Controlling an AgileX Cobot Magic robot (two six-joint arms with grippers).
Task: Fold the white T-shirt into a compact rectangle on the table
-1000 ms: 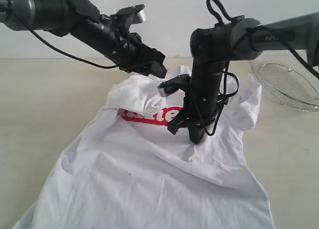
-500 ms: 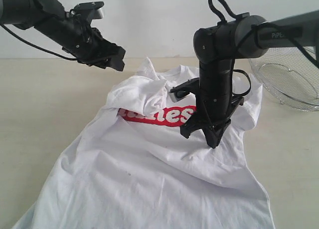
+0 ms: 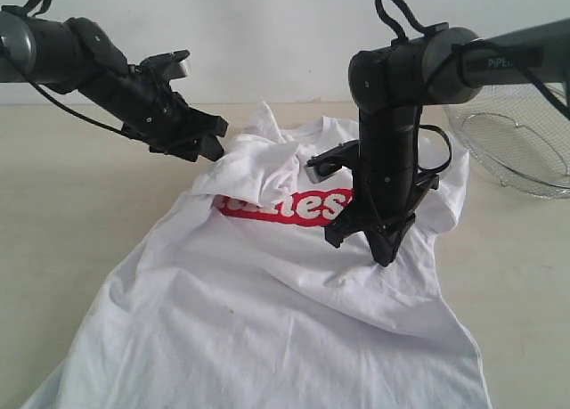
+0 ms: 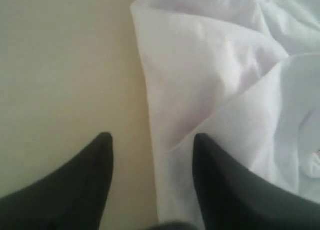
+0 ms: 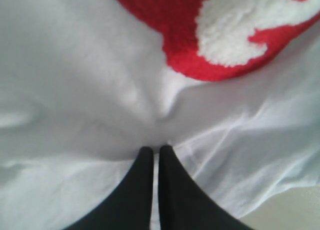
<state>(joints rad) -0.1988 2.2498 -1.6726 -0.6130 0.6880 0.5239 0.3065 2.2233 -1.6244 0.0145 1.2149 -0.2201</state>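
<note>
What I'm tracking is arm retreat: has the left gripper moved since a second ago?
Yes. The left gripper has moved left in the exterior view, farther from the wire basket, and is now beside the white T-shirt's shoulder.

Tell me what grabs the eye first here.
A crumpled white T-shirt with red lettering sprawls across the table. The right tool, shut, points down onto the cloth just beside the lettering. The left tool, open, hovers by the shirt's bunched edge on the left.
</note>
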